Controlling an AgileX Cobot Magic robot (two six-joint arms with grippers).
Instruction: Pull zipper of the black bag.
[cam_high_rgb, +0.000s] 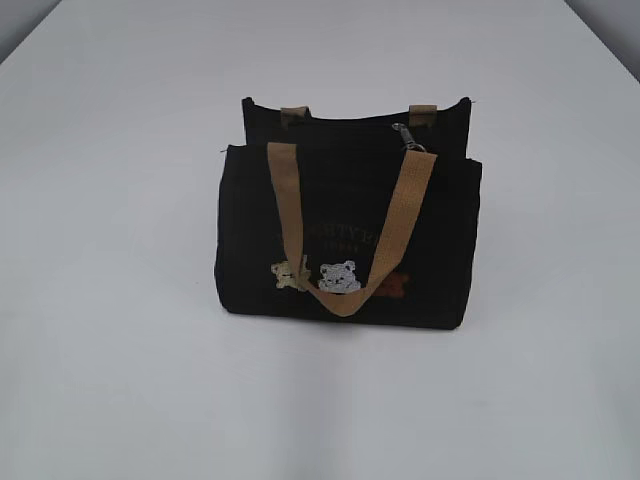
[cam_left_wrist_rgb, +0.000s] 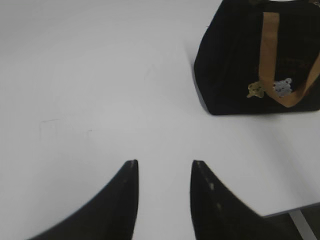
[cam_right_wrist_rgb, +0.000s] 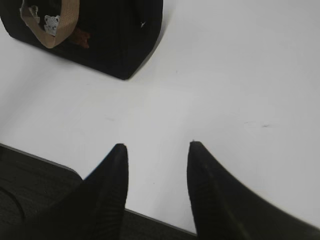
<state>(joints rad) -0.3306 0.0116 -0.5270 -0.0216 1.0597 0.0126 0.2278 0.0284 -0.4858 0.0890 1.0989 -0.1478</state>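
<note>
The black bag (cam_high_rgb: 345, 230) stands upright in the middle of the white table, tan handles hanging down its front over the bear patches. The small silver zipper pull (cam_high_rgb: 406, 136) with its ring sits at the top right of the bag's opening. No gripper shows in the exterior view. In the left wrist view my left gripper (cam_left_wrist_rgb: 164, 163) is open and empty over bare table, with the bag (cam_left_wrist_rgb: 240, 65) far up to its right. In the right wrist view my right gripper (cam_right_wrist_rgb: 157, 145) is open and empty near the table's front edge, with the bag (cam_right_wrist_rgb: 115, 35) up to its left.
The white table (cam_high_rgb: 110, 350) surrounds the bag on all sides. Its front edge shows in the right wrist view (cam_right_wrist_rgb: 45, 159), with dark floor below, and at the lower right of the left wrist view (cam_left_wrist_rgb: 292, 209).
</note>
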